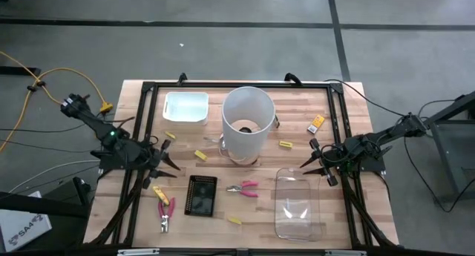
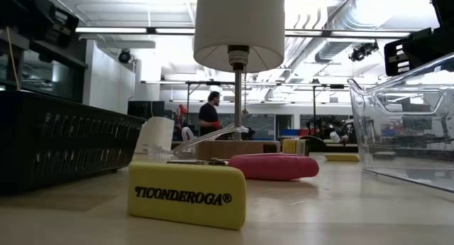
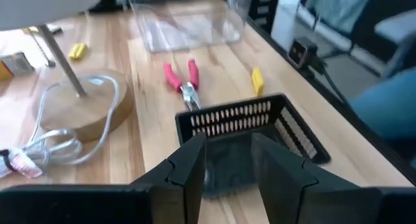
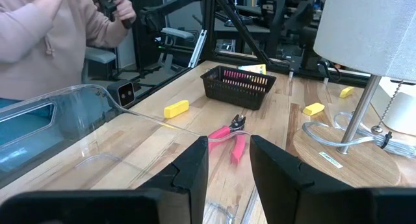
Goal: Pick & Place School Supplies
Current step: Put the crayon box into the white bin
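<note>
Several yellow erasers lie flat on the wooden table: one (image 1: 200,155) near the lamp, one (image 1: 234,220) by the near edge, one (image 1: 161,193) left of the black basket (image 1: 202,194). One pair of pink-handled pliers (image 1: 243,188) lies between the basket and the clear container (image 1: 297,204); another (image 1: 166,214) lies at the near left. My left gripper (image 1: 167,163) hovers open behind the basket (image 3: 260,123), holding nothing. My right gripper (image 1: 315,161) stands open at the right, pointing toward the middle pliers (image 4: 227,136), also with nothing in it.
A lamp with a tall white shade (image 1: 247,122) and a round wooden base (image 3: 84,110) stands mid-table, its cord coiled beside it. A white tray (image 1: 185,107) sits at the far left, a small orange box (image 1: 316,123) at the far right. A person (image 4: 52,36) stands beyond the table.
</note>
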